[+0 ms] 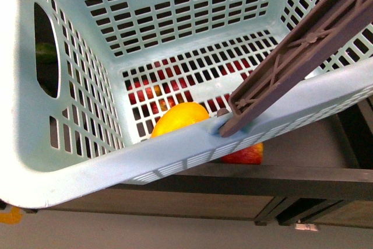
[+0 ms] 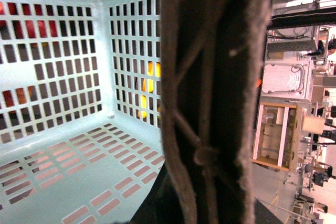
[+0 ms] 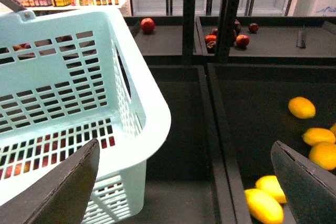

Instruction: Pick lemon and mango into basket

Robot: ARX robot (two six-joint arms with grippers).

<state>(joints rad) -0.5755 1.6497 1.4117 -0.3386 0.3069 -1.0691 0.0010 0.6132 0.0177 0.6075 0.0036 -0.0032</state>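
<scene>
- One fruit was already in, by my reading; the basket (image 1: 70, 161) hung tilted close to the front camera, and the part of its floor that the left wrist view showed was bare.
- One pick was left to do. Yellow lemons (image 3: 302, 107) lay in the shelf bin beside the basket, with the right gripper (image 3: 185, 145) spread wide and empty near them.
- An orange fruit, possibly the mango (image 1: 180, 118), showed just over the near rim; it sat inside the basket, not behind the slotted wall.
- The handle (image 2: 210, 98) filled the left wrist view, so I could not tell how the left gripper stood.
- Red fruit (image 1: 245, 154) under the basket was cut off by the rim.
</scene>
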